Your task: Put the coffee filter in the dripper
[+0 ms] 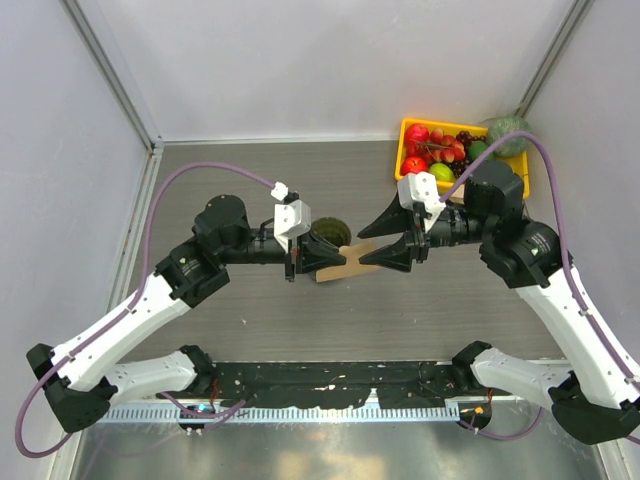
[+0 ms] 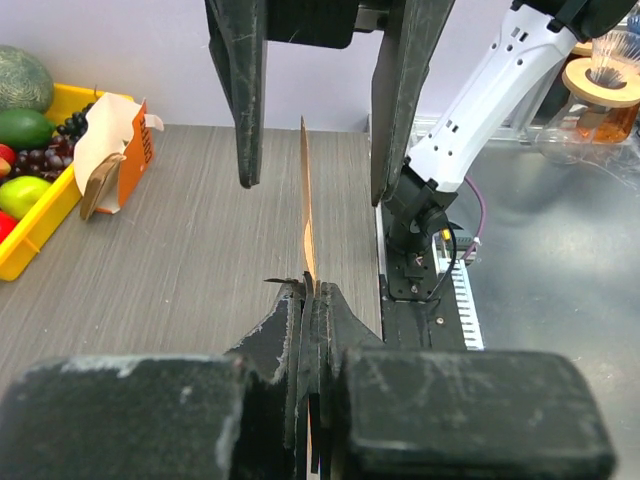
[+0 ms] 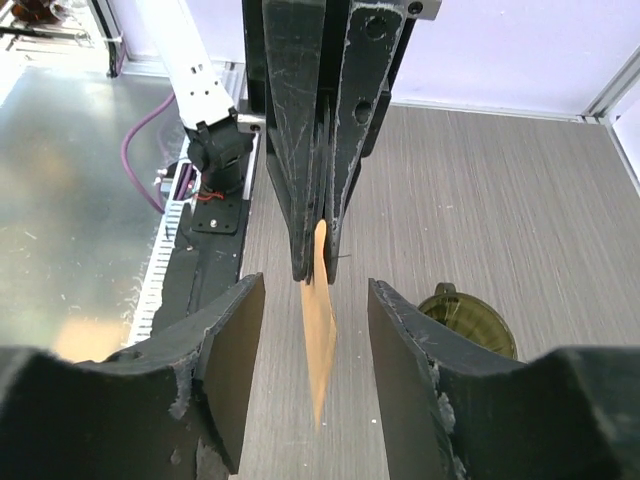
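I am watching the left end effector [image 1: 303, 262] clamping the flattened coffee filter [image 1: 345, 267] edge-up over the table [image 1: 300, 325], just beside the dripper [image 1: 328, 232]. The right end effector [image 1: 364, 248] is standing apart, straddling the filter's free end.

The left pincer [image 2: 312, 300] is clamped on the lower edge of the coffee filter [image 2: 307, 215], which stands edge-on as a thin tan sheet above the grey worktop [image 2: 190, 260]. The right pincer [image 2: 316, 188] faces it, its two dark fingers [image 2: 243, 95] spread either side of the paper, clear of it. A yellow fruit tray [image 2: 40, 225] and an orange carton [image 2: 120, 150] sit at the worktop's edge by the wall.
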